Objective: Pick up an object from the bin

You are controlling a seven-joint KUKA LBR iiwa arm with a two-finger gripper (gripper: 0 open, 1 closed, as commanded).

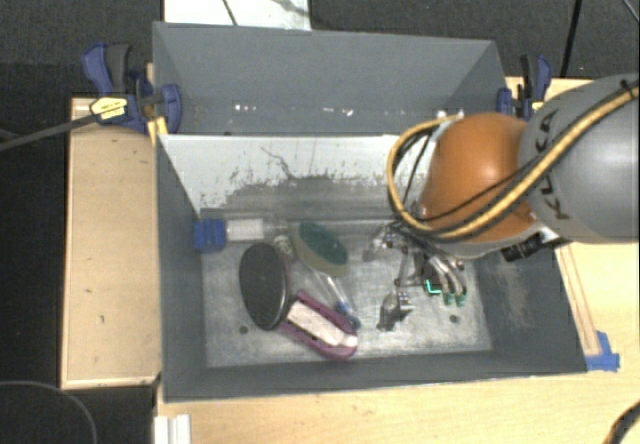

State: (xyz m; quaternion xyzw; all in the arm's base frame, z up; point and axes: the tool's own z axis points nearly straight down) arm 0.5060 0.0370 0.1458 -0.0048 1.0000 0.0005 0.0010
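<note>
My gripper [393, 311] hangs low over the bin floor, right of centre, under the orange wrist cover. It is just right of a purple and pink flat object [322, 325] lying near the front wall. A clear plastic piece [327, 287] lies between that object and a dark green round thing [323, 243]. The gripper touches none of them as far as I can see. Nothing shows in its grasp.
A black oval object [263, 284] lies at the left of the group. A clear tube with a blue cap [222, 232] rests against the back left corner. Bare bin floor stretches to the right of the gripper, partly hidden by the arm.
</note>
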